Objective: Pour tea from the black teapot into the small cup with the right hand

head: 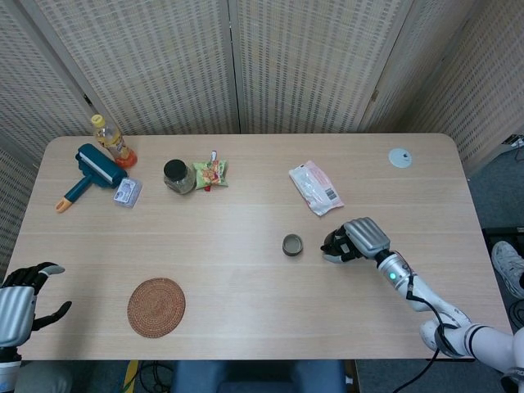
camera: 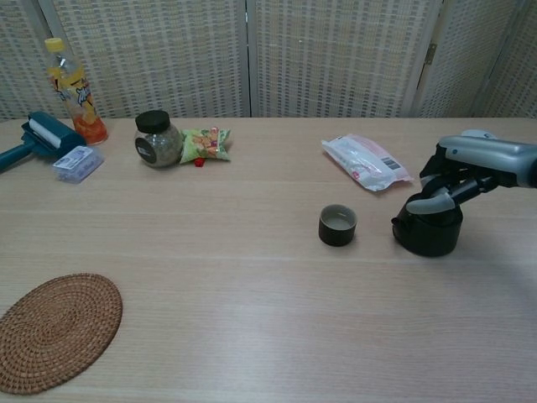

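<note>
The teapot stands upright on the desk, just to the right of the cup, with a small gap between them. The right hand is on top of the teapot, and its fingers curl down over the upper part. It seems to grip the teapot near the lid or the handle, but the exact contact is hidden from both views.

The teapot looks dark, rigid and probably ceramic or cast, so I judge it to be rather heavy for its size, more so if tea is inside. The surface may be smooth and slippery, and it can break if dropped. A hold around the handle or the upper body, with the lid pressed, seems the safest one for tilting the spout to the cup. The cup is small and light, so it may slide if touched.

The left hand is far to the left of the cup, at the desk edge, with fingers apart and holding nothing.
</note>
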You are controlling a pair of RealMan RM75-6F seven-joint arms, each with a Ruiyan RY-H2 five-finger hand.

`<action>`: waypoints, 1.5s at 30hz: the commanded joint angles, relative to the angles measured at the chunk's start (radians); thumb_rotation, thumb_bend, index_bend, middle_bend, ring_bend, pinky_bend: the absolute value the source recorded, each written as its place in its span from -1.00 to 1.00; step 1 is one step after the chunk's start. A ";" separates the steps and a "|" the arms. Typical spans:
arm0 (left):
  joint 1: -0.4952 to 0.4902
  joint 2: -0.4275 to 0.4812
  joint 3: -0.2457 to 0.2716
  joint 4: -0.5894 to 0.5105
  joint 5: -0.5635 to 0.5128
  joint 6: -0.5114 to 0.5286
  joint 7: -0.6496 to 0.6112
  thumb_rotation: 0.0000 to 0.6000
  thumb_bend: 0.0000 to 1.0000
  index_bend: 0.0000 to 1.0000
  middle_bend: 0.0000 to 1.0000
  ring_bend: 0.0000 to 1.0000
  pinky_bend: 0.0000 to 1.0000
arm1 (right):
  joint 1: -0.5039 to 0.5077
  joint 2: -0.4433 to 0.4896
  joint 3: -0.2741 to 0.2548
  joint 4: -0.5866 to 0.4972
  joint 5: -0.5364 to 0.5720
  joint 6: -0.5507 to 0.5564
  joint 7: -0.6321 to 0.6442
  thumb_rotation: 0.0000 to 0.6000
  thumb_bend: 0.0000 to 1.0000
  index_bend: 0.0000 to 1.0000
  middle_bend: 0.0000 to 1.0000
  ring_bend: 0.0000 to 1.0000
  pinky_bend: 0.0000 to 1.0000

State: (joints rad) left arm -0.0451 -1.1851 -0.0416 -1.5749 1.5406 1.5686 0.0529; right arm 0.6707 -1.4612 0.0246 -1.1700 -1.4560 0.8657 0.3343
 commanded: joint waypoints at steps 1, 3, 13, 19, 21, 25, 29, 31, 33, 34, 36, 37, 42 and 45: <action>0.000 0.000 0.001 0.000 0.000 0.000 0.000 1.00 -0.63 -0.32 -0.43 -0.42 -0.54 | -0.001 0.002 0.000 -0.001 0.000 0.000 0.000 -0.09 -1.00 0.22 0.10 0.02 0.03; 0.000 0.000 0.001 0.000 0.000 -0.001 -0.001 1.00 -0.64 -0.32 -0.43 -0.42 -0.54 | -0.001 0.005 0.001 -0.005 0.000 -0.002 0.002 -0.08 -1.00 0.17 0.03 -0.04 -0.01; -0.001 0.003 -0.001 -0.003 0.000 0.000 0.001 1.00 -0.63 -0.32 -0.42 -0.42 -0.54 | 0.000 0.017 0.008 -0.026 0.006 -0.013 0.003 -0.08 -1.00 0.05 -0.12 -0.18 -0.14; -0.002 0.004 0.000 -0.005 -0.001 -0.001 0.003 1.00 -0.63 -0.32 -0.42 -0.42 -0.54 | 0.002 0.014 0.011 -0.029 0.011 -0.021 -0.004 -0.08 -1.00 0.05 -0.12 -0.19 -0.18; -0.002 0.004 -0.001 -0.006 -0.001 -0.001 0.003 1.00 -0.63 -0.32 -0.42 -0.42 -0.54 | 0.002 0.012 0.013 -0.028 0.013 -0.023 -0.011 -0.08 -1.00 0.05 -0.09 -0.19 -0.18; -0.003 0.005 -0.001 -0.006 -0.001 -0.001 0.003 1.00 -0.63 -0.32 -0.43 -0.42 -0.54 | 0.001 0.007 0.019 -0.027 0.023 -0.024 -0.024 -0.05 -1.00 0.06 -0.02 -0.19 -0.18; -0.003 0.004 -0.001 -0.005 0.000 -0.002 0.003 1.00 -0.63 -0.32 -0.43 -0.42 -0.54 | 0.003 0.004 0.021 -0.027 0.031 -0.033 -0.038 0.03 -1.00 0.13 0.06 -0.16 -0.18; -0.003 0.004 0.000 -0.004 0.000 -0.002 0.003 1.00 -0.63 -0.32 -0.43 -0.42 -0.54 | 0.004 0.003 0.022 -0.027 0.035 -0.037 -0.045 0.04 -1.00 0.18 0.07 -0.16 -0.18; -0.003 0.004 -0.001 -0.004 0.000 -0.002 0.003 1.00 -0.63 -0.32 -0.43 -0.42 -0.54 | 0.005 0.004 0.022 -0.031 0.037 -0.044 -0.049 0.04 -1.00 0.20 0.08 -0.16 -0.18; -0.003 0.004 -0.001 -0.004 0.000 -0.001 0.003 1.00 -0.63 -0.32 -0.42 -0.42 -0.54 | 0.006 0.005 0.022 -0.033 0.038 -0.047 -0.050 0.04 -1.00 0.22 0.09 -0.16 -0.18; -0.003 0.005 -0.001 -0.004 -0.001 -0.001 0.003 1.00 -0.63 -0.32 -0.42 -0.42 -0.54 | 0.008 0.006 0.023 -0.035 0.039 -0.050 -0.054 0.04 -1.00 0.23 0.09 -0.16 -0.18; -0.003 0.005 -0.001 -0.004 -0.001 -0.001 0.003 1.00 -0.63 -0.32 -0.42 -0.42 -0.54 | 0.008 0.006 0.024 -0.036 0.040 -0.050 -0.055 0.05 -1.00 0.23 0.09 -0.16 -0.18; -0.002 0.007 0.000 -0.005 0.000 0.000 0.003 1.00 -0.63 -0.32 -0.42 -0.42 -0.54 | 0.008 0.005 0.029 -0.038 0.039 -0.044 -0.059 0.05 -1.00 0.23 0.10 -0.15 -0.18; -0.002 0.007 0.000 -0.006 0.000 0.001 0.004 1.00 -0.63 -0.32 -0.42 -0.42 -0.54 | 0.006 0.002 0.027 -0.037 0.031 -0.034 -0.064 0.05 -1.00 0.23 0.10 -0.15 -0.18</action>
State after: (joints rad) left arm -0.0467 -1.1776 -0.0418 -1.5811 1.5406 1.5697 0.0572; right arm 0.6773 -1.4583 0.0525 -1.2075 -1.4229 0.8298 0.2715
